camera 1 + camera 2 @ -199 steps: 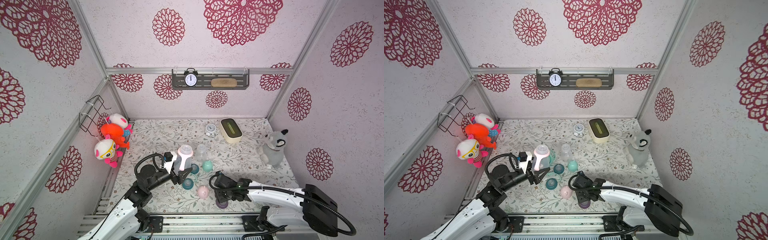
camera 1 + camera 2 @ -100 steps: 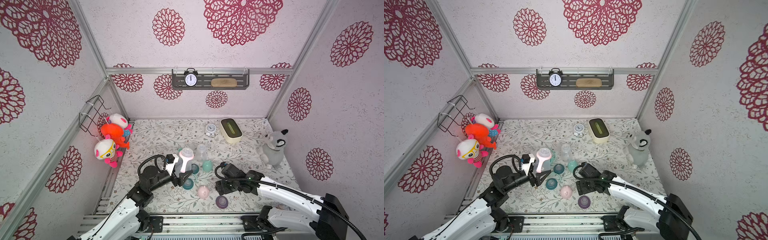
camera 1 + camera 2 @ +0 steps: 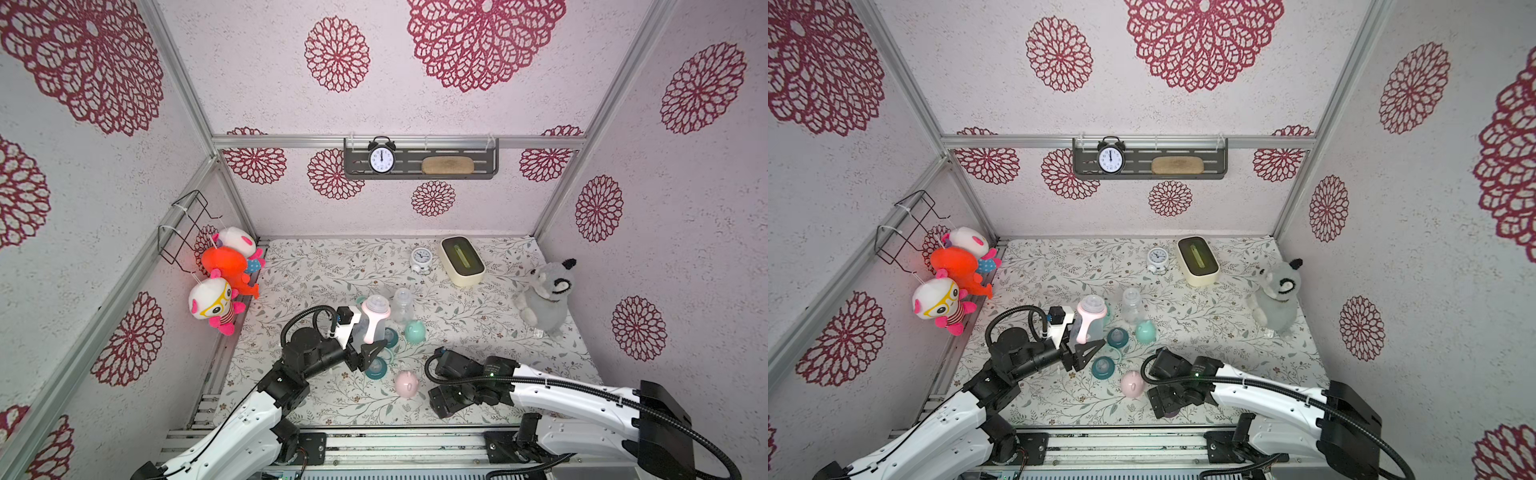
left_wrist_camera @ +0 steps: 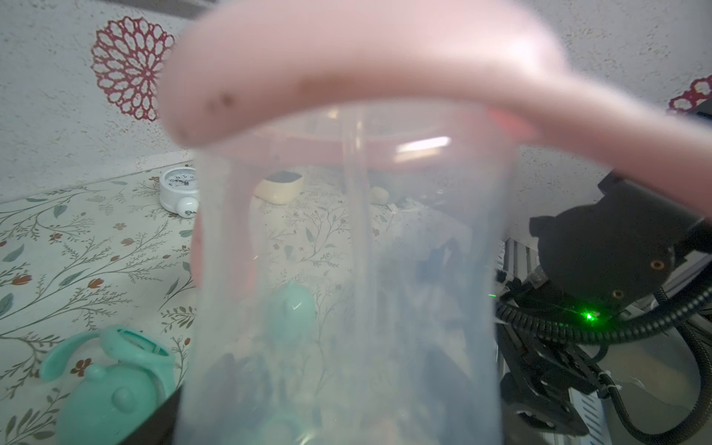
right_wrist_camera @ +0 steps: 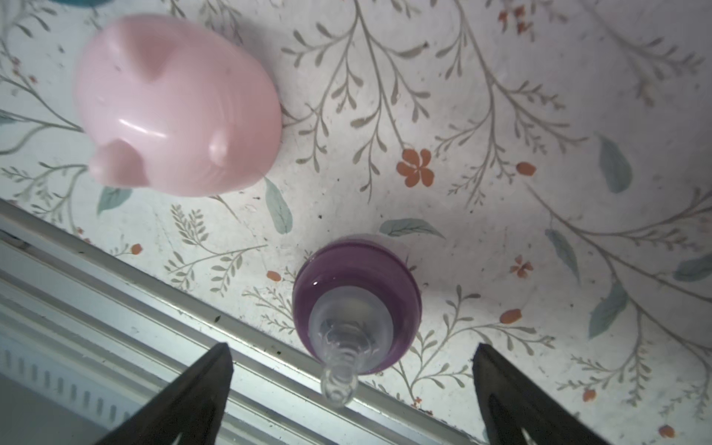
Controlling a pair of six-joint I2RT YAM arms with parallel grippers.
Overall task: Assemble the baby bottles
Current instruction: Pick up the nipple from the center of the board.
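- The left gripper [image 3: 363, 338] has its jaws closed on the clear body of the pink-handled bottle [image 3: 374, 318] and holds it upright, neck open at the top. It is near the left-middle of the table [image 3: 478, 332]. I cannot tell if its base touches the surface.
- The right gripper [image 3: 444, 403] hangs over the purple nipple collar [image 5: 356, 304] with its jaws spread wide. It holds nothing.
- In the right wrist view the collar stands between the two fingers, nipple pointing up, very near the metal rail [image 5: 115, 289] at the front edge of the table.
- The pink dome cap [image 5: 177, 108] lies just beside the collar but does not touch it.
- I judge the step in hand to be picking up this purple collar, so it can go on the pink bottle.
- To do it well, the gripper should come down straight and take the hard purple ring, not the soft clear nipple, which would bend and slip.
- The fingers should reach low on the ring, but the one on the rail side has little room, so a slow descent is wise.
- The collar should be centred between the fingers before they close, or it may be pushed toward the edge.
- The pink cap should not be touched, as it is needed afterwards.
- The left arm should keep the bottle vertical, so that the thread can meet the collar squarely.
- The teal collars [image 3: 376, 368], the mint cap [image 3: 414, 331] and the bare clear bottle [image 3: 402, 305] wait in the middle, well apart from this grasp.
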